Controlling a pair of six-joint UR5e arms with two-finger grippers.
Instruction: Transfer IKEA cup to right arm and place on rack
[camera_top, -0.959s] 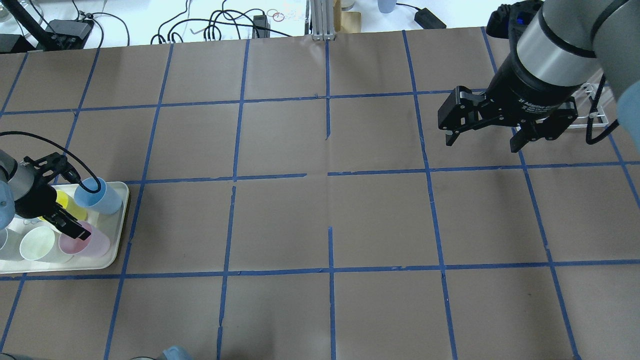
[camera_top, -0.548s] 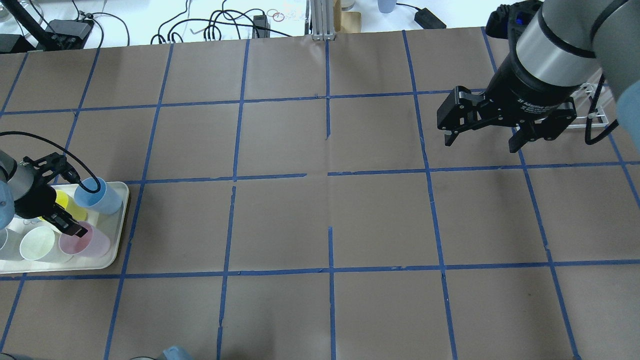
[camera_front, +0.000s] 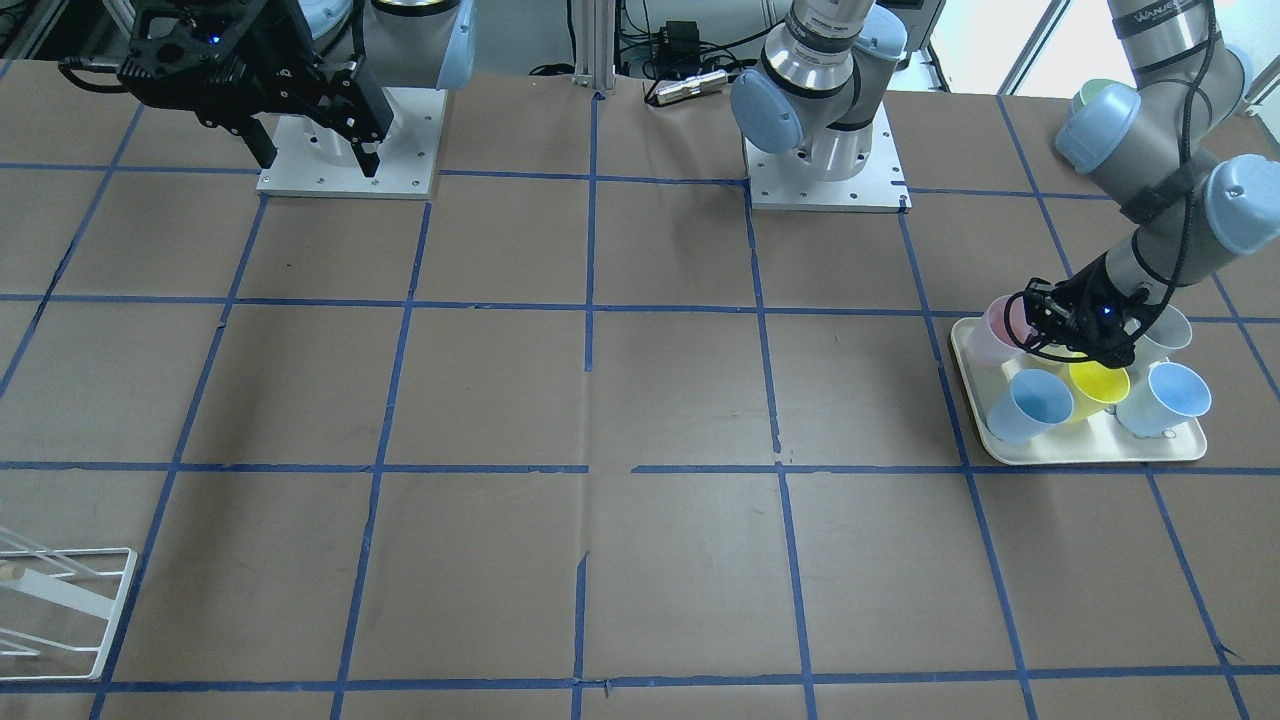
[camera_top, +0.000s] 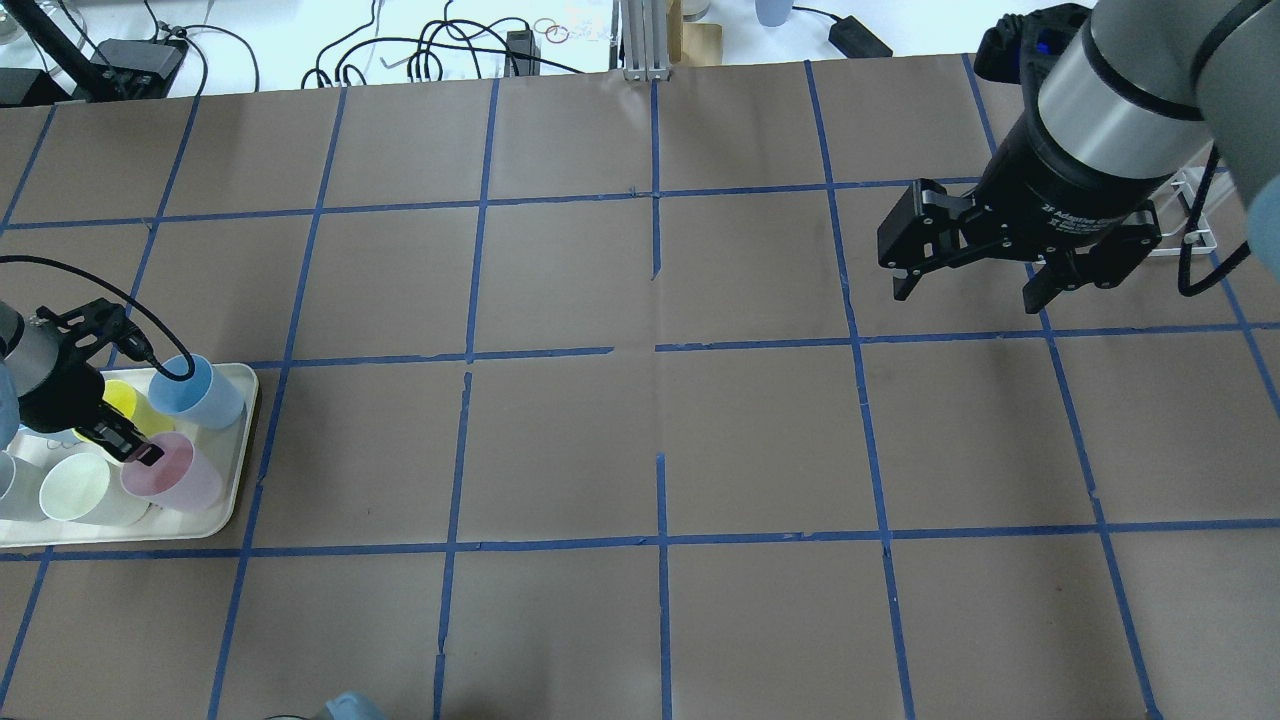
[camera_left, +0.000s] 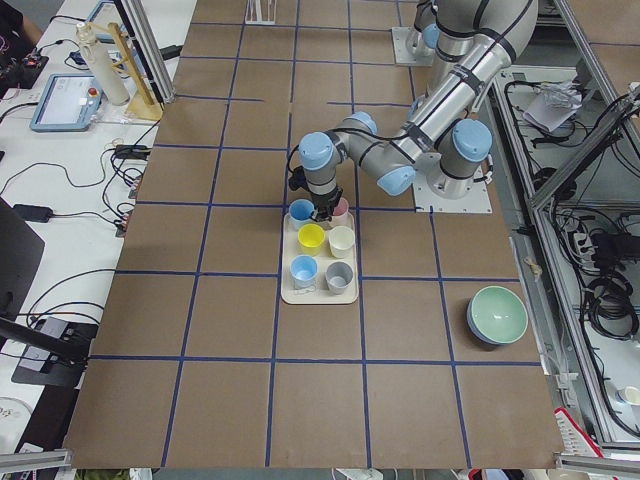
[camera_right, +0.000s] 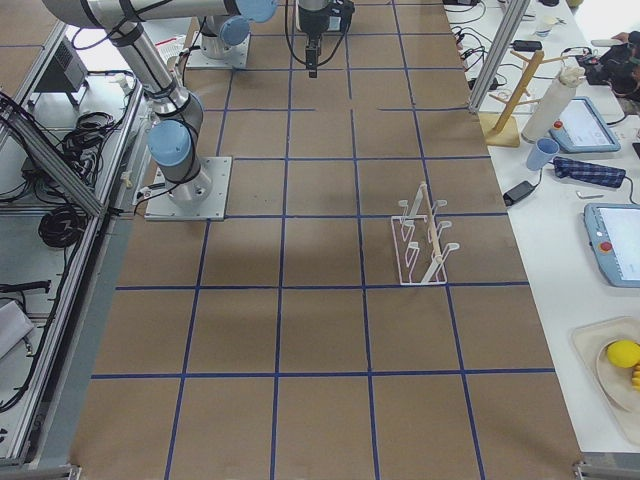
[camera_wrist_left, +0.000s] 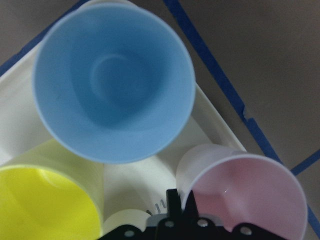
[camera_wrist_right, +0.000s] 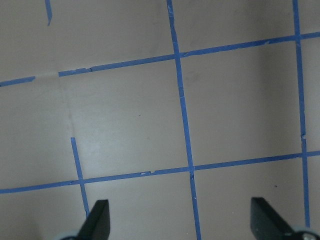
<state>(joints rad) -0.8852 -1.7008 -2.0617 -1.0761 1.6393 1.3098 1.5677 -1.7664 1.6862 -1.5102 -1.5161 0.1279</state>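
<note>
**Main risk: one-sided rim pinch with a long carry ahead**

- Counter (camera_top: 660, 440): the tray sits at its left end and the rack (camera_right: 420, 240) at its right end. The hand-over has to bridge nearly the whole span, so a marginal grip has plenty of time to slip.
- Right arm (camera_top: 1100, 110): it hangs up away from the rack, well apart from the cup. The right fingers (camera_wrist_right: 97, 220) are spread wide and hold nothing. If they meet the tapered wall off-centre, the cup could squirt out mid-transfer.
- Rack: the rods are thin and slanted. A cup that arrives tilted probably misses its rod and drops.
- Tray (camera_top: 245, 400): it looks light. If the cup snags on anything, the tray may drag along with it.
- Neighbours: the blue cup (camera_wrist_left: 115, 80) and yellow cup (camera_wrist_left: 45, 205) stand just beside the target. A lift that isn't straight up could topple them.
- IKEA cup (camera_wrist_left: 245, 195): it is at the tray's inner corner on the robot's side. I can't tell whether its base has left the tray.
- Left fingers (camera_wrist_left: 173, 202): they are clenched on the IKEA cup's rim, one inside and one outside. That is a single pinch on a thin wall, so the cup can pivot and hang crooked, which would spoil the right arm's approach.
</note>
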